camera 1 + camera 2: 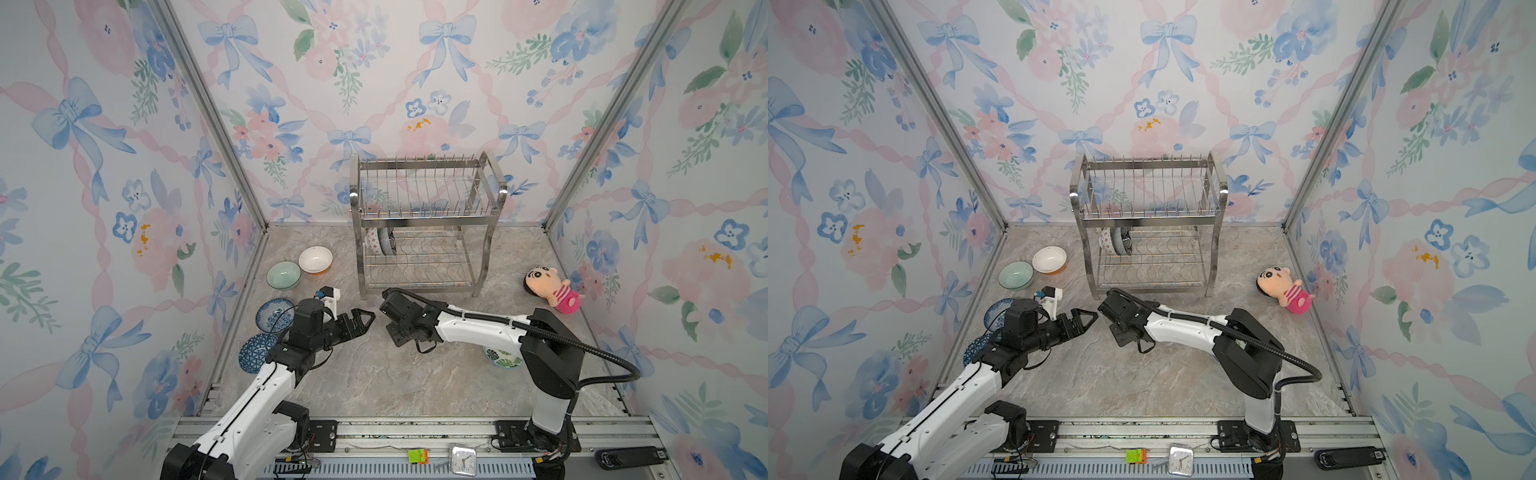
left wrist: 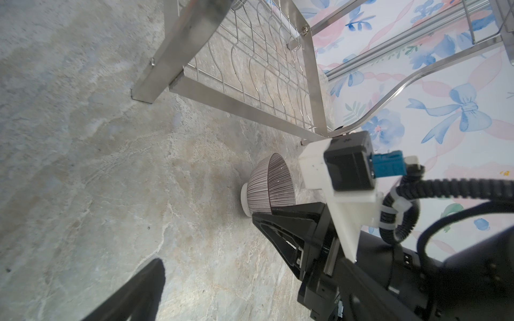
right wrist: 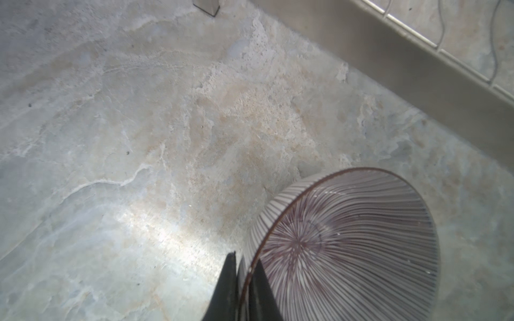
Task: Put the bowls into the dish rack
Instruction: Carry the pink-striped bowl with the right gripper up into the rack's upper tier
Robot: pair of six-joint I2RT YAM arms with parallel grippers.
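Two fingers (image 3: 226, 286): those of the right gripper (image 3: 244, 258), pinched on the rim of the striped bowl (image 3: 347, 244), one inside and one outside.
Striped bowl: upright, low at the table (image 1: 374, 382), just in front of the dish rack (image 1: 424, 215). Whether its foot is clear of the surface cannot be told.
Grip: a thin pinch on a glazed rim, so the bowl will probably want to swing. Lift slowly with a steady wrist.
Rack slot: two bowls (image 1: 380, 240) stand on edge at the left end of the lower tier. The free wire slot beside them looks the natural target. Go in under the upper tier without knocking the front rail.
Left gripper (image 1: 363, 322): jaws spread wide, empty, close to the right wrist. It is best kept out of the path.
Waiting: pale green bowl (image 1: 283, 275), orange-and-white bowl (image 1: 316, 259), blue floral bowl (image 1: 274, 316).
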